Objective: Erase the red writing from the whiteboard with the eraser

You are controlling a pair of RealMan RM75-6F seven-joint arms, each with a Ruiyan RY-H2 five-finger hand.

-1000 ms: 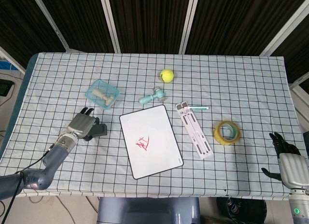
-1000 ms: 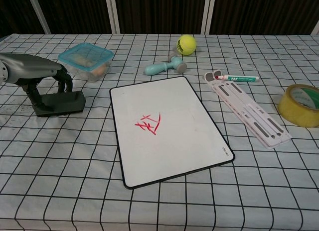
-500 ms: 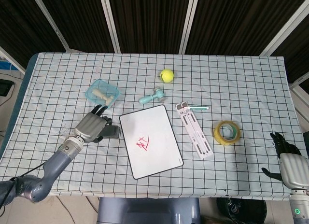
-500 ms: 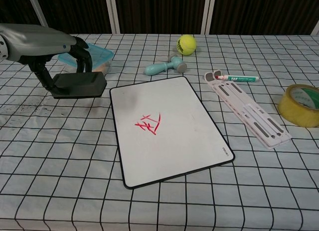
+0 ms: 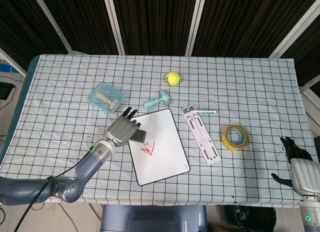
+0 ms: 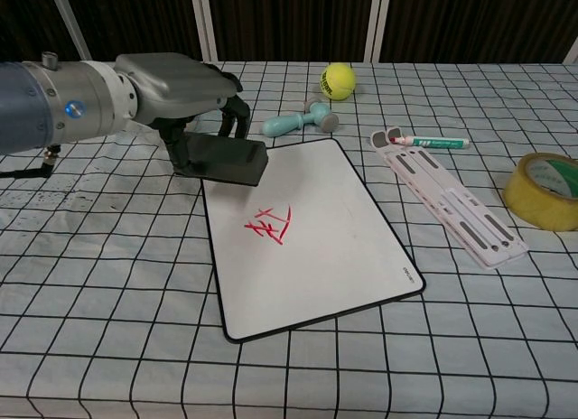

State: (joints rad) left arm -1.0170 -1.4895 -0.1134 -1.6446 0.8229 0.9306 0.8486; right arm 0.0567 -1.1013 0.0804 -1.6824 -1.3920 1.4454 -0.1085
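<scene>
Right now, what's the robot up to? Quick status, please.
Left robot hand holds eraser over whiteboard corner. Red writing untouched. Right robot hand idle, open. Nothing blocking.

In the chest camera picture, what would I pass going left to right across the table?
Left hand holding the eraser → whiteboard → marker → tape roll.

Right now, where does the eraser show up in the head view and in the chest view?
Head view: the eraser is left of centre, held by the left hand over the whiteboard's upper left edge.
Chest view: the eraser is upper left, over the board's far left corner.
Shared landmark: the red writing, just in front of the eraser in both views.
</scene>
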